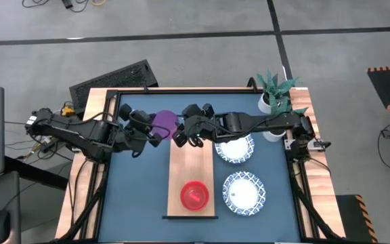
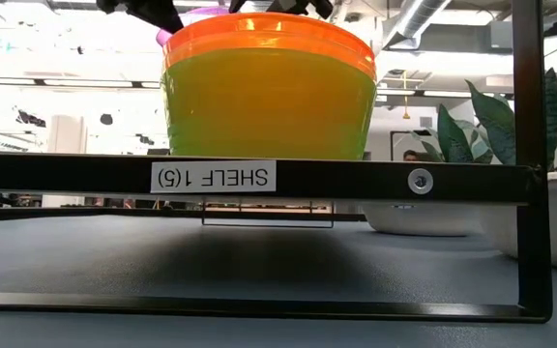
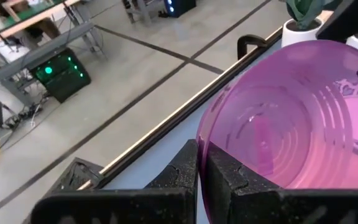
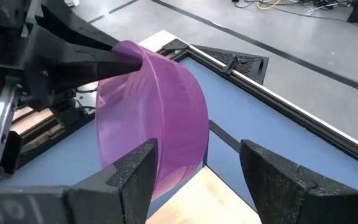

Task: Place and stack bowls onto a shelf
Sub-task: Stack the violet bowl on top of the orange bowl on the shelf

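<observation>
A translucent purple bowl [image 1: 163, 122] hangs tipped on its side above the far end of the light-wood shelf [image 1: 191, 163], with my left gripper [image 1: 151, 132] shut on it. My right gripper [image 4: 197, 180] stands open just to the right of the bowl [image 4: 160, 118]; I cannot tell whether its fingers touch the wall. A stack of bowls, red on top [image 1: 194, 194], rests on its base at the shelf's near end. In the low view this stack [image 2: 269, 92] looks orange over green. My left gripper pinches the purple bowl's rim [image 3: 205, 142], one finger inside the bowl and one outside. The fingers come nearly level from the table's left. The bowl is lifted clear and lies on its side, its mouth toward my left arm.
Two white dishes with blue rims [image 1: 235, 148] [image 1: 244, 192] lie on the blue tabletop right of the shelf. A potted plant [image 1: 276, 91] stands at the far right corner. The shelf's black end frame [image 2: 259, 179] crosses the low view.
</observation>
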Controlling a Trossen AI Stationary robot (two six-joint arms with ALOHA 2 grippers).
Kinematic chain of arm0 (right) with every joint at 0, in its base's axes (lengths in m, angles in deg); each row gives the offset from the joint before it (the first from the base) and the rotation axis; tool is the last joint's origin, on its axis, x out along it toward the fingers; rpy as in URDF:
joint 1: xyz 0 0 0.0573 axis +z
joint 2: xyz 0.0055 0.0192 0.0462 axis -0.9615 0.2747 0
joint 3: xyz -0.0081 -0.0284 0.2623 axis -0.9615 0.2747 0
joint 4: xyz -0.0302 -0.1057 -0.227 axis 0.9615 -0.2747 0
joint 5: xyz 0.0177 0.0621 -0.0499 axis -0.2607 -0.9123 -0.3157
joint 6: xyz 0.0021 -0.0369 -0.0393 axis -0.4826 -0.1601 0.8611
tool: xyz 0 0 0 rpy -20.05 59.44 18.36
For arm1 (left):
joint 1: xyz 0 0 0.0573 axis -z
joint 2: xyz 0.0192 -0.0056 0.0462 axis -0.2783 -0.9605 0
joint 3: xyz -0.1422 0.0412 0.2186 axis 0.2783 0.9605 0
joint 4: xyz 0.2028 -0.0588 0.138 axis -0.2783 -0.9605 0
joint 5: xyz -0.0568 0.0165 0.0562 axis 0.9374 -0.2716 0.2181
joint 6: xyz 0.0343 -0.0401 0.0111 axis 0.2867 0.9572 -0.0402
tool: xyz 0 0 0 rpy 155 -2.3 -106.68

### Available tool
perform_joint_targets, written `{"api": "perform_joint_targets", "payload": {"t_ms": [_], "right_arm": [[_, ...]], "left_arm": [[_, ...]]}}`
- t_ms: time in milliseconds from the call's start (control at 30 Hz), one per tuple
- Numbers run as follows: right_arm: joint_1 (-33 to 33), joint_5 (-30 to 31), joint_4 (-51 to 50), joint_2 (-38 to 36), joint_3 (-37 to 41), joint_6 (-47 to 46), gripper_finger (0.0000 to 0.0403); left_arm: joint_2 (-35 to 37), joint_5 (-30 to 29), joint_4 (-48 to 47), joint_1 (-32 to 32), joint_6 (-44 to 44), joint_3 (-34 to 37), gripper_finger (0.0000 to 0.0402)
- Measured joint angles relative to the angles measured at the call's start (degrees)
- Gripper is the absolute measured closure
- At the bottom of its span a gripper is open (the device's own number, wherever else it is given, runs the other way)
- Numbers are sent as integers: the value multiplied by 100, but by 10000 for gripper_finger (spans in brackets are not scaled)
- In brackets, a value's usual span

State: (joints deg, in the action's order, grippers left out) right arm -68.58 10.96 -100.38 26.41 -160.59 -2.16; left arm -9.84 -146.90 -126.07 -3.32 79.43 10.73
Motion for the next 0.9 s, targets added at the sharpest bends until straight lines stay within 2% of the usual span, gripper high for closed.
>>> {"api": "perform_joint_targets", "payload": {"t_ms": [67,233,433,567,800,867,900], "right_arm": [[0,-6,-6,1,0,55,149],[0,-339,-66,0,0,121,149],[13,-434,-166,-1,0,85,167],[15,-601,-215,-1,0,-73,220],[30,-489,-379,-1,9,-209,353],[20,-472,-469,1,11,-320,379],[20,-478,-497,1,13,-363,380]], "left_arm": [[0,-16,60,0,-238,0,401],[0,-12,553,1,-1528,2,401],[0,31,881,2,-2089,2,401],[0,85,968,2,-2264,2,401],[4,153,976,2,-2356,2,401],[4,201,996,7,-2336,2,401],[3,215,1005,7,-2334,2,401]]}}
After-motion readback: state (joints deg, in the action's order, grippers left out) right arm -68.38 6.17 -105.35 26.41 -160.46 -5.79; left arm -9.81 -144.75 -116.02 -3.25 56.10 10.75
